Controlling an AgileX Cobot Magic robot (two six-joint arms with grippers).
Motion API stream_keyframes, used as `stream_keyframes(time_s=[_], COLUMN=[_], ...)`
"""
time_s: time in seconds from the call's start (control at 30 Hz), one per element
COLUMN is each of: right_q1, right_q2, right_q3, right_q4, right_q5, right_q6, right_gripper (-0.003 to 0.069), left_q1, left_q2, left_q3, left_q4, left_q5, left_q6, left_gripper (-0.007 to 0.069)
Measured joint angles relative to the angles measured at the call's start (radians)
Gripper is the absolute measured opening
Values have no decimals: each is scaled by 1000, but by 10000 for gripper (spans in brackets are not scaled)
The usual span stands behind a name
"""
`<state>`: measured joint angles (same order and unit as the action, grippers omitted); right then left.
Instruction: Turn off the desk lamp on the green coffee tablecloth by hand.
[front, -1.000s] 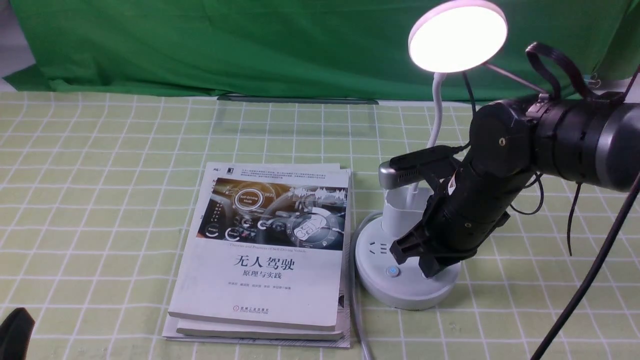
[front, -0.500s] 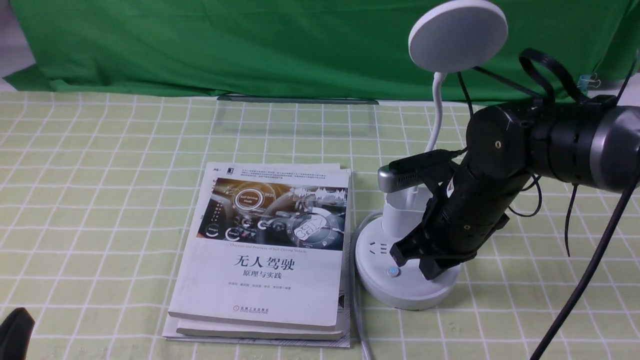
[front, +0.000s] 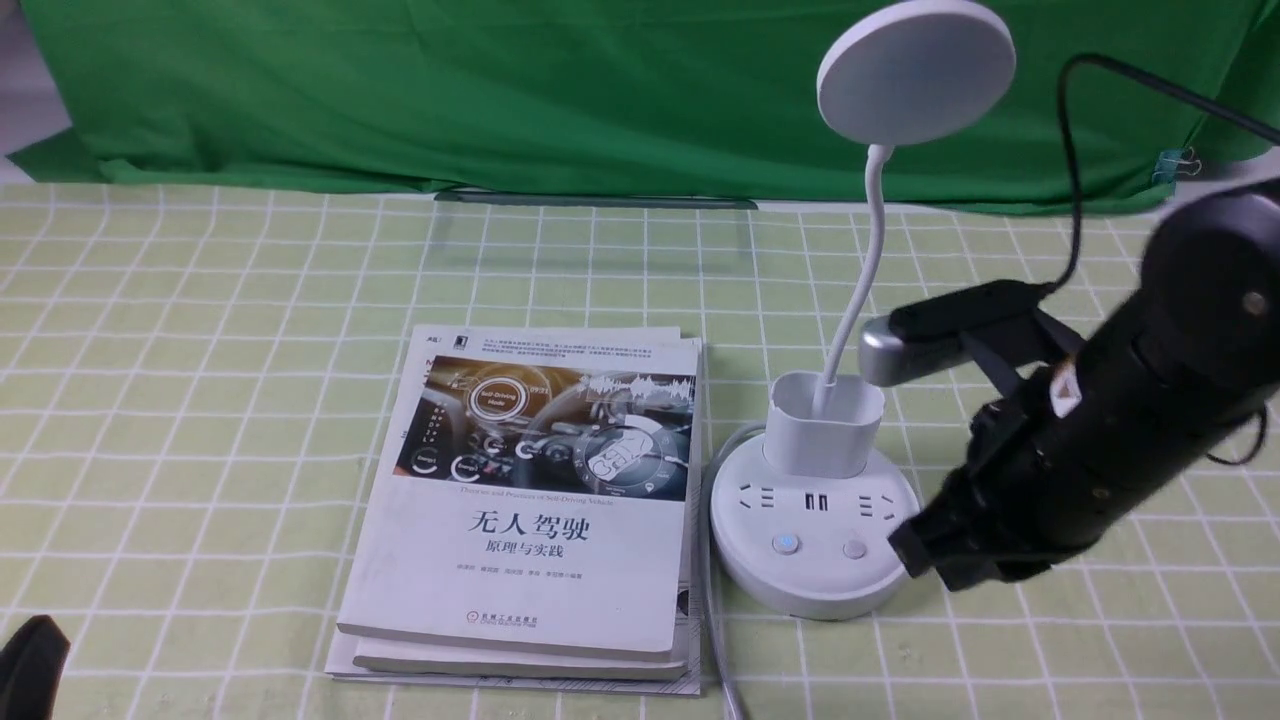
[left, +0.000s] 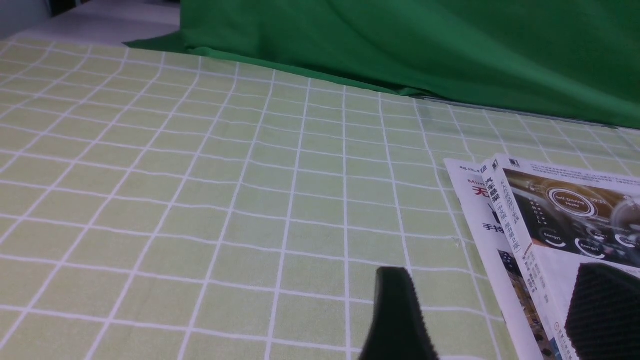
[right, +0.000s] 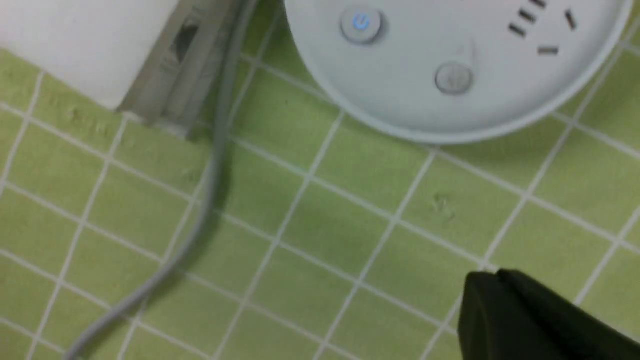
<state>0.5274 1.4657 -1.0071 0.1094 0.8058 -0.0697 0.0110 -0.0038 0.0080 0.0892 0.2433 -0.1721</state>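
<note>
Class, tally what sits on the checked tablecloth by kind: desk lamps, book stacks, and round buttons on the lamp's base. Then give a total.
desk lamp: 1
book stack: 1
round buttons on the lamp's base: 2
Total: 4

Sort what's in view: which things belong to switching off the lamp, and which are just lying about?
Job: desk lamp, head dark; green coffee tablecloth under it; right tool, shut, beside the lamp.
Lying about: stacked books; dark green backdrop; left tool, open.
</note>
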Motion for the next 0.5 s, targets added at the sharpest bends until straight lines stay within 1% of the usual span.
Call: stream_keyframes(time_s=[0.03, 0.13, 0.23, 0.43, 0.5], right_q1=[0, 0, 0, 0, 0], right_q2=[-7, -137, -235, -349, -382], right_q3=[0, 106, 168, 188, 188], right_q4=[0, 0, 0, 0, 0], right_q5=[-2, -7, 1, -17, -59], right_q6=[0, 3, 7, 10, 10], right_gripper=[45, 45, 47, 52, 53], left_q1=[0, 0, 0, 0, 0], left_q2=[0, 0, 0, 0, 0], left_q3=[0, 0, 0, 0, 0], left_q4=[0, 0, 0, 0, 0], left_q5=[0, 0, 0, 0, 0], left_q6=[0, 0, 0, 0, 0], left_gripper=[410, 410, 410, 410, 410])
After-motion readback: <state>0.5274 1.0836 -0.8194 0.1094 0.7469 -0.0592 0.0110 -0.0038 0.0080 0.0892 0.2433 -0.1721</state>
